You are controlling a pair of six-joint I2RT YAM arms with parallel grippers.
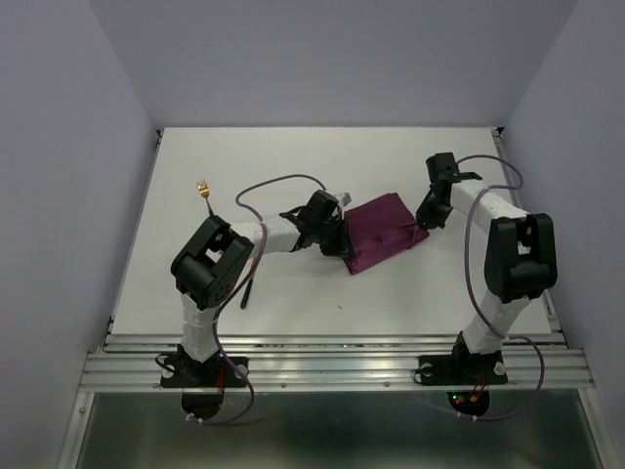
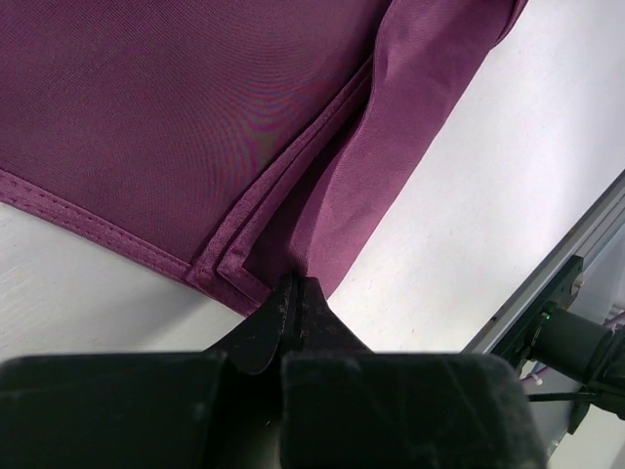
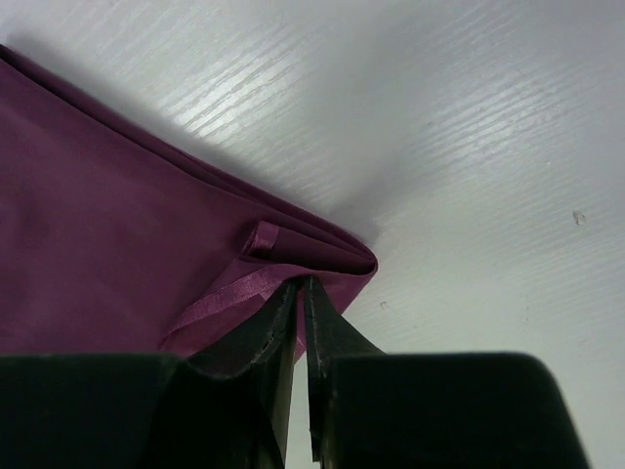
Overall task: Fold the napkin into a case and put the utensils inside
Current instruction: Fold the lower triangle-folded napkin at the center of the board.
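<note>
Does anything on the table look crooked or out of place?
The folded napkin lies askew, slanted across the table, its ends pinched by the left tool and right tool. The fork lies at far left.

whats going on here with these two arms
Both arms are working on the purple napkin, which lies folded in layers. The left pincer is shut on its left edge, the right pincer on its right corner. The fork lies apart at the far left of the table, not yet tucked in.
</note>
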